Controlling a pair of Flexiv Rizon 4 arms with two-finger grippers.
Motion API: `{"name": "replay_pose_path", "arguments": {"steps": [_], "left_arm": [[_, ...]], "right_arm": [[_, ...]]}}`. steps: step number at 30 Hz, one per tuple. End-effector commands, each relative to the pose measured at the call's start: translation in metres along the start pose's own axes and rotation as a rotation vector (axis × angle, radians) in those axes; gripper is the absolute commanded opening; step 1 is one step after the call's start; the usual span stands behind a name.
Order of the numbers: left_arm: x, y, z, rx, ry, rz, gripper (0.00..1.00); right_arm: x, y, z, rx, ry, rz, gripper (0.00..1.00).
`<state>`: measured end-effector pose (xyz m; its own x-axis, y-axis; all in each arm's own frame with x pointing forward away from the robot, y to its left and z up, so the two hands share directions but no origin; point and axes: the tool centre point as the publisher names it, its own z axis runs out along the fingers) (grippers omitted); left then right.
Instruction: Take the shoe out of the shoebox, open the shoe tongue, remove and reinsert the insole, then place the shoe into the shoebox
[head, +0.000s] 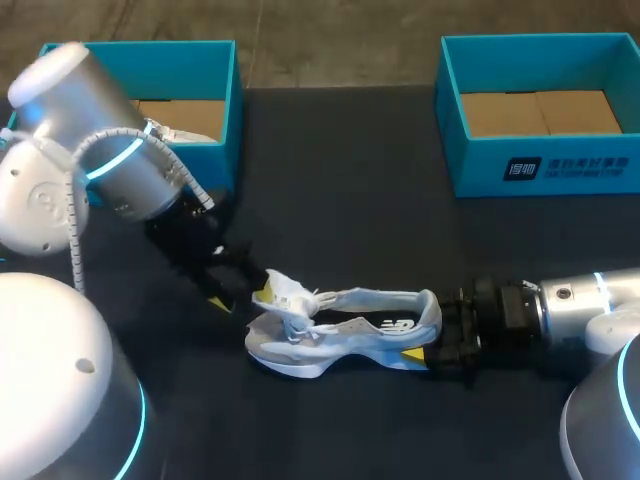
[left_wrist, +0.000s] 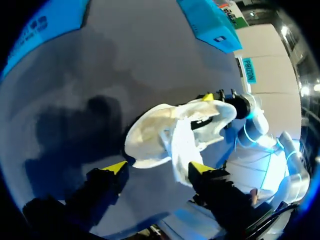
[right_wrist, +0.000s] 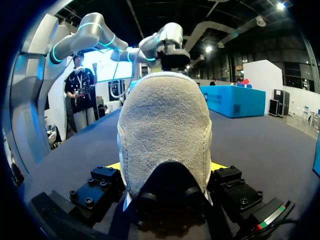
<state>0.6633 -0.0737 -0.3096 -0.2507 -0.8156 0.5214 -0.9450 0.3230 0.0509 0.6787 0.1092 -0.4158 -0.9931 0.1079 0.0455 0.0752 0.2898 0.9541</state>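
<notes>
A white and grey mesh sneaker lies out on the dark table top, well apart from both boxes. Its toe points to the robot's left and its heel to the right. In the head view its opening faces upward, with a dark insole showing inside.

The right gripper is clamped on the heel. In the right wrist view the grey suede heel fills the gap of that gripper, with a yellow tip pressed against each side of it.

The left gripper is at the toe end, with its fingers spread wide. In the left wrist view the sneaker sits just ahead of this gripper, and the loose white tongue hangs down between the two yellow tips. It comes close to one tip without being pinched from both sides.

A teal cardboard shoebox stands open at the far left of the table, partly hidden by the left arm. A second teal cardboard shoebox stands open at the far right, and its brown floor is visible.
</notes>
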Motion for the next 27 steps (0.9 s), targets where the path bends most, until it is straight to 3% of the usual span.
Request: {"name": "replay_pose_path", "arguments": {"steps": [1, 6, 9, 11, 13, 14, 15, 22, 27], "left_arm": [[0.022, 0.011, -0.028, 0.053, -0.079, 0.066, 0.91], [0.045, 0.003, -0.042, 0.051, -0.148, 0.186, 0.84], [0.058, -0.001, -0.050, 0.005, -0.196, 0.305, 0.71], [0.066, -0.003, -0.054, -0.047, -0.220, 0.406, 0.52], [0.073, -0.004, -0.057, -0.079, -0.244, 0.501, 0.42], [0.076, -0.006, -0.059, -0.100, -0.244, 0.546, 0.26], [0.078, -0.007, -0.060, -0.120, -0.256, 0.602, 0.00], [0.095, -0.006, -0.059, -0.286, -0.250, 0.943, 0.00], [0.105, -0.008, -0.052, -0.389, -0.208, 1.077, 0.00]], "right_arm": [[0.000, -0.001, 0.001, 0.002, -0.002, 0.001, 0.00], [0.000, -0.001, 0.001, 0.002, -0.002, 0.001, 0.00], [0.000, -0.001, 0.001, 0.002, -0.002, 0.001, 0.00], [0.000, -0.001, 0.001, 0.002, -0.002, 0.001, 0.00], [0.000, -0.001, 0.001, 0.002, -0.002, 0.001, 0.00], [0.000, -0.001, 0.001, 0.002, -0.002, 0.001, 0.00], [0.000, -0.001, 0.001, 0.002, -0.002, 0.001, 0.00], [0.000, -0.001, 0.001, 0.002, -0.002, 0.001, 0.00], [0.000, -0.001, 0.001, 0.002, -0.002, 0.001, 0.00]]}}
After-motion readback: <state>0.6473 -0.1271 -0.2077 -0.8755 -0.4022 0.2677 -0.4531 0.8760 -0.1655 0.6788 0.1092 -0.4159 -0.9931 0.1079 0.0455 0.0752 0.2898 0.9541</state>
